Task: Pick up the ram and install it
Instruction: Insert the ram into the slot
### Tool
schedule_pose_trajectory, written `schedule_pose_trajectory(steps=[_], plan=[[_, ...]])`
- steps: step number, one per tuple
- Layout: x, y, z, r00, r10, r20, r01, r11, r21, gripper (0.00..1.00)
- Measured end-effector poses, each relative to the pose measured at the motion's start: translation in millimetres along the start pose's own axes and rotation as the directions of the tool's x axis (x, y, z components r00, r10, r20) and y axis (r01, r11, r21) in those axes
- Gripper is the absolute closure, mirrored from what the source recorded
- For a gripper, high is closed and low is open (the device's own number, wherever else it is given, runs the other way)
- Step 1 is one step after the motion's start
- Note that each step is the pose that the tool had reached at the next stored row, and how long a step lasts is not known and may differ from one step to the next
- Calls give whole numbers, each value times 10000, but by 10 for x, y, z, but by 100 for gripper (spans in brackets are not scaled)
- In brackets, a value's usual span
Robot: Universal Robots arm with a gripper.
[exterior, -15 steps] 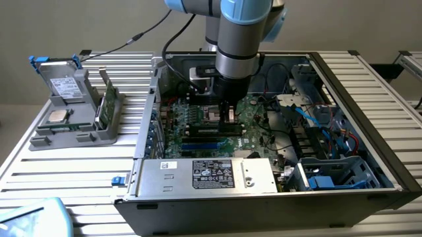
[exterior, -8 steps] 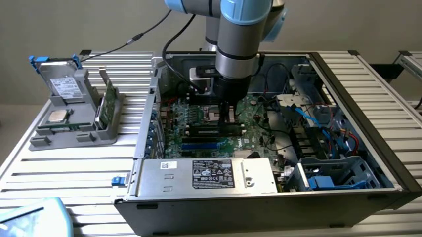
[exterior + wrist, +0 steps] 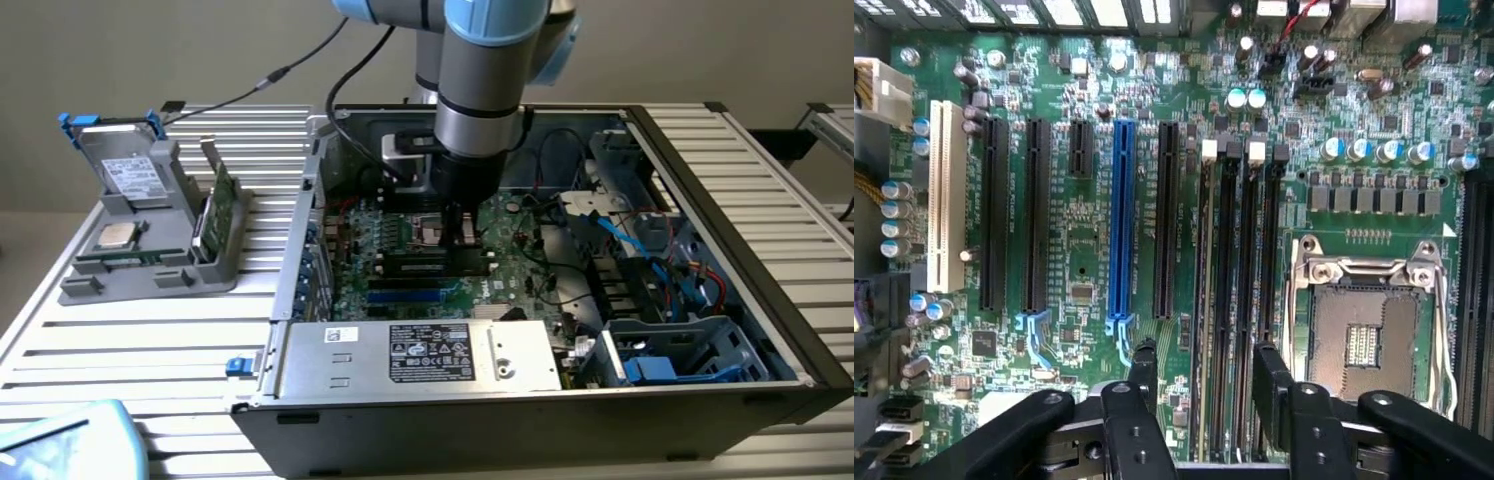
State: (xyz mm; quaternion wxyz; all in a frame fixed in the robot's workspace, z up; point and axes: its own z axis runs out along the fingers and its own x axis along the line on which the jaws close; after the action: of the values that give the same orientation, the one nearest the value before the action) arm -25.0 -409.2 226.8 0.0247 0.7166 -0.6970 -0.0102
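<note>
My gripper (image 3: 461, 238) hangs low inside the open computer case, over the memory slots of the green motherboard (image 3: 1084, 250). It is open: the two black fingertips (image 3: 1144, 365) stand well apart on either side of the slots. Between them the ram (image 3: 1204, 280) shows edge-on as a thin strip standing in the slot beside a white latch (image 3: 1209, 150). Neither finger touches it. In the exterior view the ram (image 3: 416, 263) appears as a low dark stick standing on the board, just to the exterior view's left of the fingers.
The open CPU socket (image 3: 1369, 330) lies right beside the memory slots. Long black and blue expansion slots (image 3: 1120, 220) run parallel on the other side. A grey holder (image 3: 147, 260) outside the case carries a drive, a chip and a green card (image 3: 218, 210). Cables (image 3: 627, 240) and the power supply (image 3: 427, 355) crowd the case.
</note>
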Motion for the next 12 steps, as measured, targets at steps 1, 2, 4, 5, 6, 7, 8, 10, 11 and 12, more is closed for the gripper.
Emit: schedule_pose_trajectory(steps=[1,2,4,5,6,7,8,10,11,12], plan=[[1,17,-34,10000,0,-3,0,10000,-1,49],[1,34,-63,10000,0,0,0,10000,0,49],[1,68,-121,10000,0,-3,0,10000,-1,49],[1,79,-134,10000,-1,-1,1,10000,0,49],[1,86,-137,10000,-1,0,1,10000,0,49],[1,87,-137,10000,-1,0,1,10000,0,49],[1,87,-137,10000,-1,0,1,10000,0,49],[1,87,-137,10000,-1,-1,1,10000,0,49],[1,87,-137,10000,0,-1,0,10000,0,49],[1,87,-137,10000,-1,-1,1,10000,0,49]])
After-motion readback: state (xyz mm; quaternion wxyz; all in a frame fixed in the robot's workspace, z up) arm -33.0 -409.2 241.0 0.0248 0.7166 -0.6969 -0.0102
